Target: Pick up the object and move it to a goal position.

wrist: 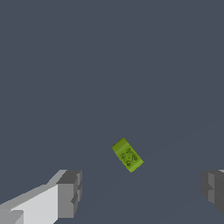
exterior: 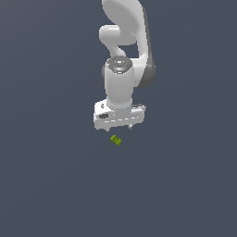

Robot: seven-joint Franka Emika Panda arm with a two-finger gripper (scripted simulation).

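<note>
1. Arm: white, pointing down over a plain dark grey worktop (exterior: 46,185).
2. Fingers (exterior: 115,127): spread wide and holding nothing. In the wrist view one grey pad (wrist: 70,193) and the other stand far apart, with bare worktop between them.
3. Block (exterior: 115,140): small, yellow-green with a darker green mark on top. It lies on the worktop, clear of both fingers and touching neither.
4. Position: in the wrist view the block (wrist: 127,155) sits ahead of the line joining the two fingertips, roughly midway across the gap, turned at an angle to that line.
</note>
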